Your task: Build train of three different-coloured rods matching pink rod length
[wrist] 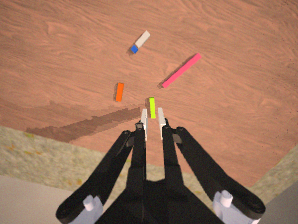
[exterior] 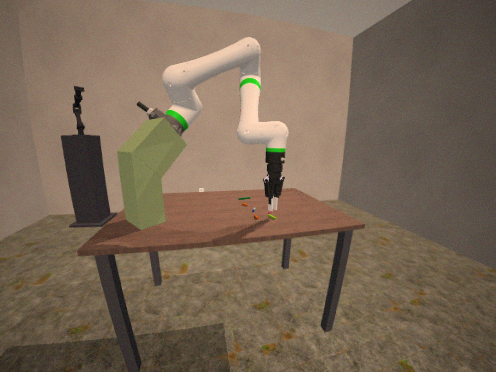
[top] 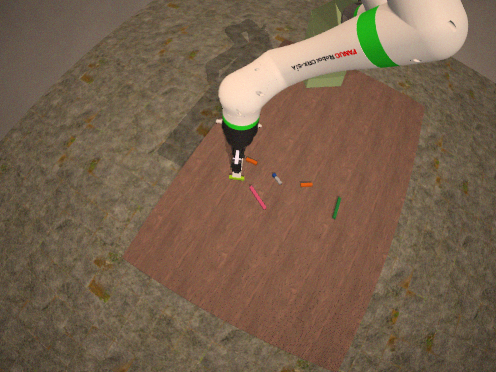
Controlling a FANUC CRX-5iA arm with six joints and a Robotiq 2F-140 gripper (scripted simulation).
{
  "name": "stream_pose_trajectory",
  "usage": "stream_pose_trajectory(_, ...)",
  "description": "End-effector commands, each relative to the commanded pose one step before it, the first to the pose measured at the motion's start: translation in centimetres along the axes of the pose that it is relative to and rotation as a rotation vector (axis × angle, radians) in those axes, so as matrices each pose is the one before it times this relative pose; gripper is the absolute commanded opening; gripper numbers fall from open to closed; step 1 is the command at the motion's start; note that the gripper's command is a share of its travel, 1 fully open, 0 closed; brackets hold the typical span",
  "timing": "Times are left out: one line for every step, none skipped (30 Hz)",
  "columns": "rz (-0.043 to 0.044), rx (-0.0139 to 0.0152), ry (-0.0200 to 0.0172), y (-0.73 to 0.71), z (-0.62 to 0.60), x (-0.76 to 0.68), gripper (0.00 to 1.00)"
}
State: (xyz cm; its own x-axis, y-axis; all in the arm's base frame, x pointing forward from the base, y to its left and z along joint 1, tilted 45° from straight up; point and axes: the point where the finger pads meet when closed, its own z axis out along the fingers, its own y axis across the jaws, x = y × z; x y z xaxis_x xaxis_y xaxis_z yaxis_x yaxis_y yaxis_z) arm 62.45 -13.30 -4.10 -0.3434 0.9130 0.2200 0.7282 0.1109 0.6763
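The lime rod (top: 236, 177) lies flat on the brown table near its left edge; it also shows in the wrist view (wrist: 151, 107). My gripper (top: 236, 169) (wrist: 152, 114) hangs straight above it, fingers drawn in to a narrow gap with nothing between them. The rod sits just below and beyond the fingertips. The pink rod (top: 257, 197) lies slanted a little to the right. A blue rod (top: 274, 175) and a grey rod (top: 278, 180) lie end to end. One orange rod (top: 251, 160) lies beside the gripper, another orange rod (top: 306, 184) further right. A green rod (top: 336, 207) lies far right.
The table's left edge runs close by the gripper, with rough floor below it (wrist: 60, 155). A large olive green block (exterior: 147, 172) carries the arm's base at the table's far end. A dark pedestal (exterior: 86, 177) stands off the table.
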Motion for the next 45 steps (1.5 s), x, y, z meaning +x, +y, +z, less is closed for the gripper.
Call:
stream_pose_trajectory(-0.00012, -0.00038, -0.0006, 0.003, 0.616, -0.033, 0.15)
stream_pose_trajectory(0.0, -0.00001, 0.0, 0.001, 0.155, -0.002, 0.15)
stream_pose_trajectory(0.0, 0.0, 0.0, 0.0, 0.151, -0.001, 0.15)
stream_pose_trajectory(0.0, 0.00001, 0.0, -0.001, 0.146, -0.001, 0.15)
stream_pose_trajectory(0.0, -0.00001, 0.0, 0.001, 0.141, -0.002, 0.15)
stream_pose_trajectory(0.0, 0.0, 0.0, 0.0, 0.135, -0.001, 0.15)
stream_pose_trajectory(0.0, 0.00001, 0.0, -0.001, 0.129, -0.001, 0.15)
stream_pose_trajectory(0.0, 0.0, 0.0, 0.0, 0.122, -0.001, 0.15)
stream_pose_trajectory(0.0, -0.00001, 0.0, 0.0, 0.115, -0.001, 0.15)
stream_pose_trajectory(0.0, 0.0, 0.0, 0.0, 0.0, 0.0, 0.15)
stream_pose_trajectory(0.0, 0.0, 0.0, 0.0, 0.0, 0.0, 0.15)
stream_pose_trajectory(0.0, 0.0, 0.0, 0.0, 0.107, -0.001, 0.15)
stream_pose_trajectory(0.0, 0.00001, 0.0, -0.001, 0.099, -0.001, 0.15)
stream_pose_trajectory(0.0, 0.00001, 0.0, -0.001, 0.091, 0.0, 0.15)
stream_pose_trajectory(0.0, -0.00001, 0.0, 0.0, 0.082, -0.001, 0.15)
stream_pose_trajectory(0.0, 0.0, 0.0, 0.0, 0.074, -0.001, 0.15)
stream_pose_trajectory(0.0, 0.0, 0.0, 0.0, 0.065, -0.001, 0.15)
stream_pose_trajectory(0.0, 0.0, 0.0, 0.0, 0.057, 0.0, 0.15)
stream_pose_trajectory(0.0, 0.0, 0.0, 0.0, 0.048, 0.0, 0.15)
stream_pose_trajectory(0.0, 0.0, 0.0, 0.0, 0.04, 0.0, 0.15)
stream_pose_trajectory(0.0, 0.0, 0.0, 0.0, 0.033, 0.0, 0.15)
stream_pose_trajectory(0.0, 0.0, 0.0, 0.0, 0.025, 0.0, 0.15)
stream_pose_trajectory(0.0, 0.0, 0.0, 0.0, 0.019, 0.0, 0.15)
stream_pose_trajectory(0.0, 0.0, 0.0, 0.0, 0.013, 0.0, 0.15)
stream_pose_trajectory(0.0, 0.0, 0.0, 0.0, 0.008, 0.0, 0.15)
stream_pose_trajectory(0.0, 0.0, 0.0, 0.0, 0.004, 0.0, 0.15)
stream_pose_trajectory(0.0, 0.0, 0.0, 0.0, 0.0, 0.0, 0.15)
stream_pose_trajectory(0.0, 0.0, 0.0, 0.0, 0.0, 0.0, 0.15)
stream_pose_trajectory(0.0, 0.0, 0.0, 0.0, 0.002, 0.0, 0.15)
stream_pose_trajectory(0.0, 0.0, 0.0, 0.0, 0.0, 0.0, 0.15)
stream_pose_trajectory(0.0, 0.0, 0.0, 0.0, 0.0, 0.0, 0.15)
stream_pose_trajectory(0.0, 0.0, 0.0, 0.0, 0.0, 0.0, 0.15)
stream_pose_trajectory(0.0, 0.0, 0.0, 0.0, 0.0, 0.0, 0.15)
stream_pose_trajectory(0.0, 0.0, 0.0, 0.0, 0.0, 0.0, 0.15)
stream_pose_trajectory(0.0, 0.0, 0.0, 0.0, 0.0, 0.0, 0.15)
stream_pose_trajectory(0.0, 0.0, 0.0, 0.0, 0.0, 0.0, 0.15)
stream_pose_trajectory(0.0, 0.0, 0.0, 0.0, 0.0, 0.0, 0.15)
stream_pose_trajectory(0.0, 0.0, 0.0, 0.0, 0.0, 0.0, 0.15)
stream_pose_trajectory(0.0, 0.0, 0.0, 0.0, 0.0, 0.0, 0.15)
stream_pose_trajectory(0.0, 0.0, 0.0, 0.0, 0.0, 0.0, 0.15)
stream_pose_trajectory(0.0, 0.0, 0.0, 0.0, 0.0, 0.0, 0.15)
stream_pose_trajectory(0.0, 0.0, 0.0, 0.0, 0.0, 0.0, 0.15)
stream_pose_trajectory(0.0, 0.0, 0.0, 0.0, 0.0, 0.0, 0.15)
stream_pose_trajectory(0.0, 0.0, 0.0, 0.0, 0.0, 0.0, 0.15)
stream_pose_trajectory(0.0, 0.0, 0.0, 0.0, 0.0, 0.0, 0.15)
